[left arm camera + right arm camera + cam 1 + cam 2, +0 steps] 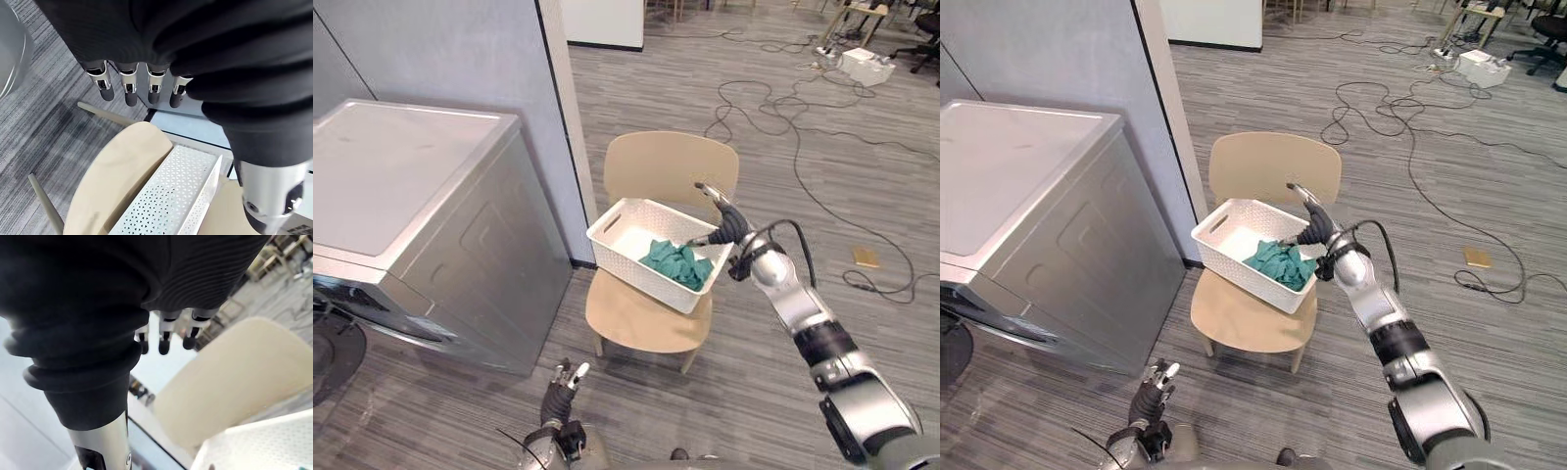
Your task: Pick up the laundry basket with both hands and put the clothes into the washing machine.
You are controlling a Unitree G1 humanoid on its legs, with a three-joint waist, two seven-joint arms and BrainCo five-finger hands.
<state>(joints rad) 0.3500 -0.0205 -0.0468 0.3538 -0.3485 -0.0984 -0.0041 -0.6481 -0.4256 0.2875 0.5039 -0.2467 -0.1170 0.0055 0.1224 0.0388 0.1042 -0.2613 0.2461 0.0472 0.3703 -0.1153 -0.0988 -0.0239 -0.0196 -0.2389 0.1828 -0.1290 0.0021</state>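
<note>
While the white laundry basket (628, 262) is sitting on the beige chair (668, 164) with teal clothes (677, 262) inside, your right hand (724, 223) is hovering at its right rim, fingers straight. Your left hand (562, 388) is hanging low, fingers relaxed. The washing machine (460, 235) is standing just beside the chair, and cables (781, 106) are lying behind.

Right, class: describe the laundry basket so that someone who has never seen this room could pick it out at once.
Start at the big grey washing machine on the left. Just right of it stands a pale wooden chair, and the basket sits on its seat. It is the only white, perforated, rectangular tub there, with crumpled teal clothes inside.
</note>
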